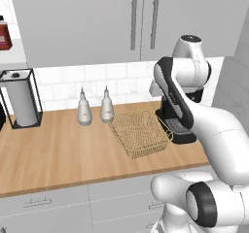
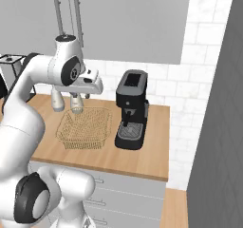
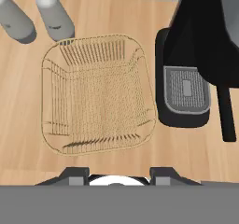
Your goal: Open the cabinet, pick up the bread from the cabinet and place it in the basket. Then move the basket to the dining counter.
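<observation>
At the centre of the left base view, an empty wicker basket (image 1: 120, 139) sits on a wood counter (image 1: 58, 149), just left of a black coffee machine (image 1: 181, 134). Two grey bottles (image 1: 85, 109) stand near its far left corner.

Across the top of the frame hangs the cabinet (image 1: 73, 23), with both grey doors shut. Its two bar handles (image 1: 134, 18) run vertically, side by side, at the top centre.

In the right base view, the gripper (image 2: 77, 106) hangs at centre left over the basket (image 2: 80, 146), pointing straight down. The same handles (image 2: 57, 11) show at the upper left of that frame, well above the hand.

In the hand view, the basket (image 3: 44, 101) lies left of centre and the coffee machine (image 3: 186, 92) to the right. The gripper (image 3: 119, 174) shows at the bottom edge. Its two dark fingertips (image 3: 74, 174) stand partly spread with nothing between them.

The task looks to be at its first step, since the cabinet is not yet opened and the basket holds nothing. The bread is presumably behind the shut doors.

The coming move turns on one relation. The handles lie high above the fingers with their long axis vertical, while the fingers aim down at the counter. The hand would likely need to rise and tip toward the doors so the fingers straddle a bar from either side.
</observation>
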